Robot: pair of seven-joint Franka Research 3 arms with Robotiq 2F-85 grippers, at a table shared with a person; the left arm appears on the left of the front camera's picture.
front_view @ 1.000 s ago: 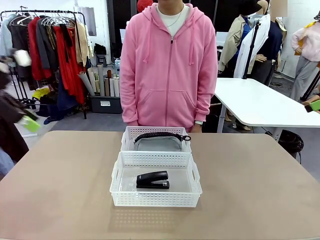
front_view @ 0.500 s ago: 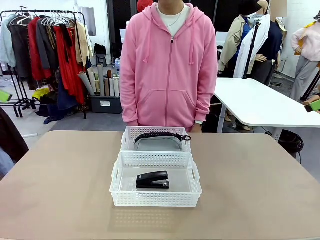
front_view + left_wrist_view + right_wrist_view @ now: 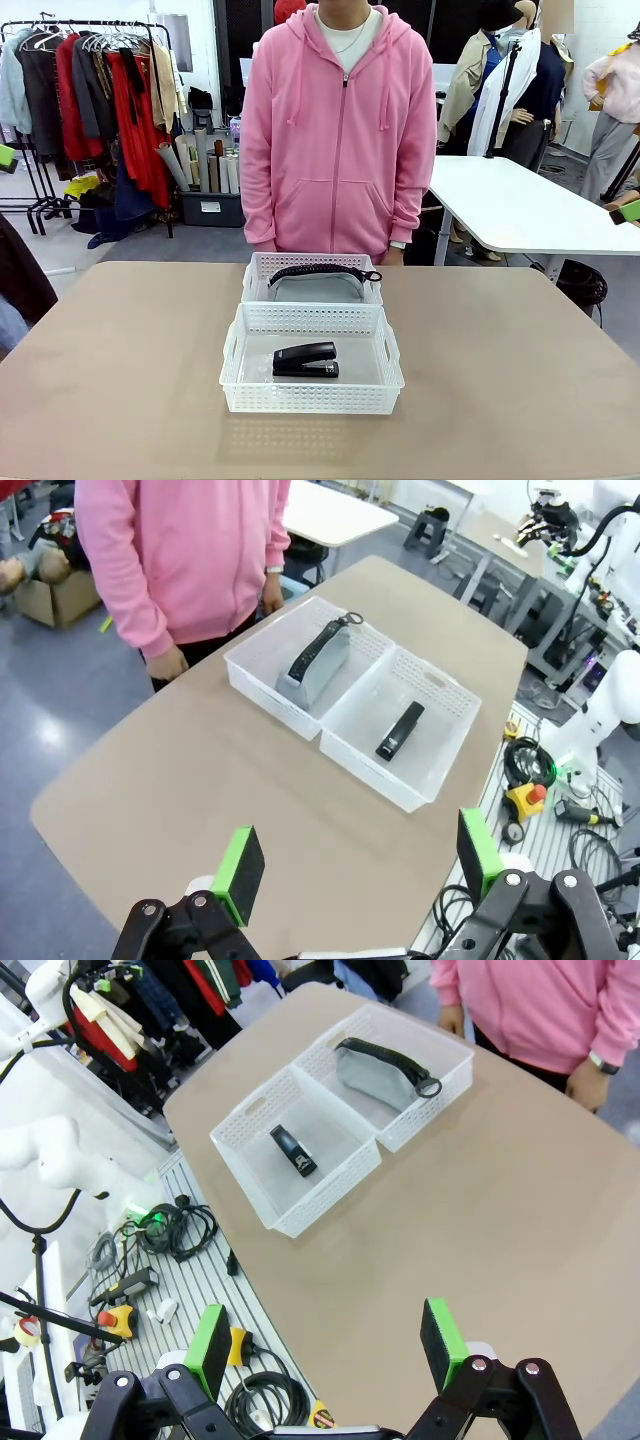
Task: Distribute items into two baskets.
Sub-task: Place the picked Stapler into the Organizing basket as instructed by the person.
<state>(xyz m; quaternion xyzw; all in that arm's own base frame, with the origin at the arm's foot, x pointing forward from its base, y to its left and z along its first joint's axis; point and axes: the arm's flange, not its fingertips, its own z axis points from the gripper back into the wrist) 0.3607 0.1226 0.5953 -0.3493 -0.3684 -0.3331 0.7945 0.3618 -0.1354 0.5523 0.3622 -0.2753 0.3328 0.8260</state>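
Observation:
Two white lattice baskets stand end to end at the table's middle. The near basket (image 3: 232, 385) holds a small black stapler (image 3: 305, 361). In the far basket (image 3: 256, 268) lies the grey pouch (image 3: 315, 288), its black strap on top. My left gripper (image 3: 358, 865) hangs high above the table's corner, open, with nothing between its green pads; the stapler (image 3: 400, 730) and pouch (image 3: 318, 665) lie far below it. Equally high and off to the side, my right gripper (image 3: 325, 1345) is open and empty, looking down on the stapler (image 3: 293, 1150) and pouch (image 3: 380, 1075).
A person in a pink hoodie (image 3: 338, 130) stands at the far edge behind the baskets, hands hanging at the sides. Bare tan tabletop (image 3: 520, 380) surrounds the baskets. A clothes rack (image 3: 100, 90) and a white table (image 3: 520, 205) stand behind. Cables (image 3: 170, 1235) lie beside the table.
My left arm has drawn back to the left and upward, leaving just a green pad at the front view's left edge. The baskets, items and person have not moved.

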